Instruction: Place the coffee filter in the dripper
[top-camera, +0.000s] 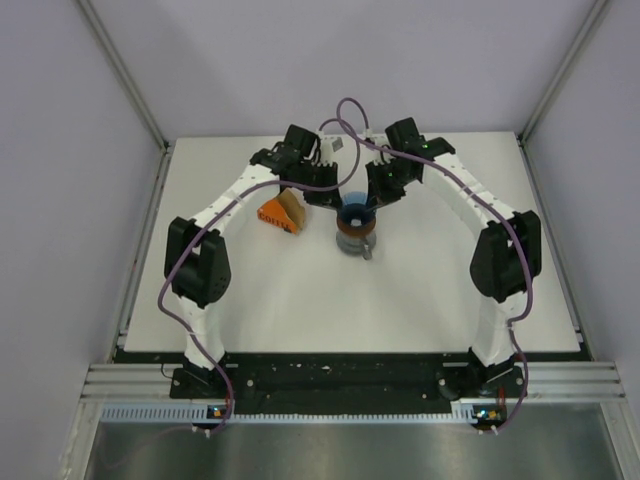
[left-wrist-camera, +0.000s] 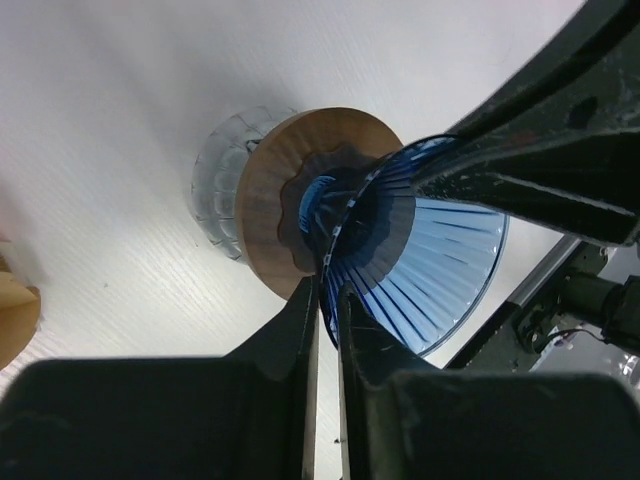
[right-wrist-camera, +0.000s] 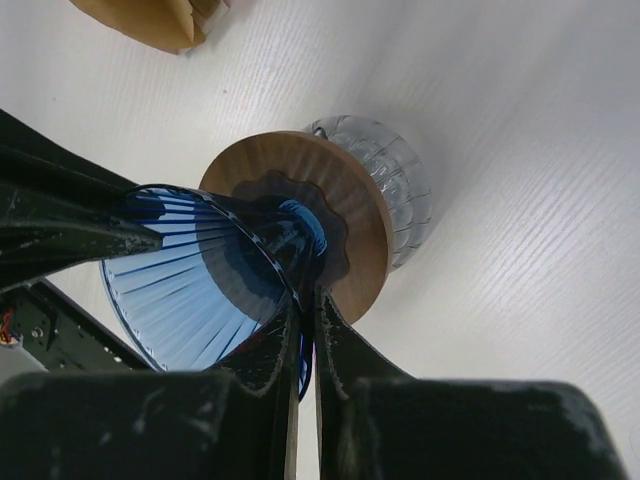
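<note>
**Both grippers pinch the dripper's rim; filter lies off to the side**

From above, the arms' wrists crowd over the dripper (top-camera: 355, 217), but its rim and both sets of fingertips show between them there. The coffee filter (top-camera: 292, 207) shows only as a small tan wedge leaning against an orange pack (top-camera: 272, 215). In the left wrist view the filter is cut off at the frame's left edge, and in the right wrist view at the top edge. The glass cup (left-wrist-camera: 215, 190) under the dripper is mostly hidden behind the wooden collar (left-wrist-camera: 270, 190).

The left gripper (left-wrist-camera: 328, 290) is closed almost completely, with only the thin blue ribbed wall of the dripper between its fingers. It clamps the rim on its own side. The right gripper (right-wrist-camera: 308, 300) does the same on the opposite side of the rim, its jaws a sliver apart around the wall. Each wrist view shows the other gripper's dark finger reaching in across the cone.

The dripper stands on the cup, directly between the two grippers. The filter rests on the table (top-camera: 300, 300), out past the left gripper's outer side (clear of the dripper and touching neither gripper).
</note>
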